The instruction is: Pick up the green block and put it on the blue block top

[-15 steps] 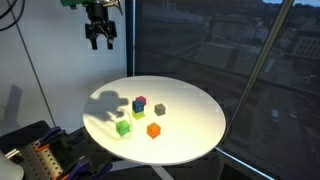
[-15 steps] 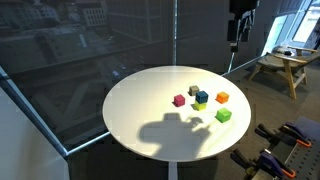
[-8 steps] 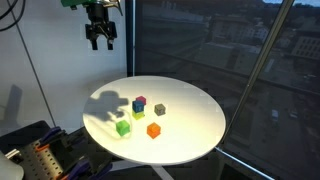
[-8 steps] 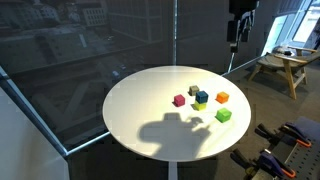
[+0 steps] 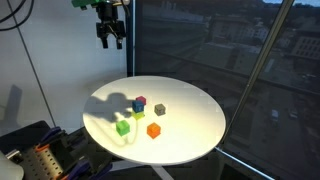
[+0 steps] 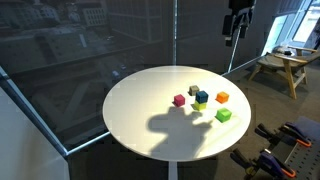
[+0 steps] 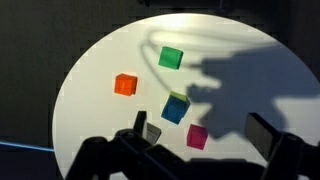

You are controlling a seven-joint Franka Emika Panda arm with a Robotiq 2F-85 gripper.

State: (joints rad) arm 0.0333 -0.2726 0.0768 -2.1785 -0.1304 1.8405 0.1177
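Note:
The green block lies alone on the round white table, near its edge; it also shows in the wrist view. The blue block is near the table's middle and seems to rest on a paler yellow-green cube. My gripper hangs high above the table, open and empty, far from both blocks. Its two fingers frame the bottom of the wrist view.
An orange cube, a gray cube and a magenta cube lie around the blue block. The arm's shadow falls across the table. Dark windows stand behind it.
The gripper has shifted sideways, high above the table. The blocks have not moved.

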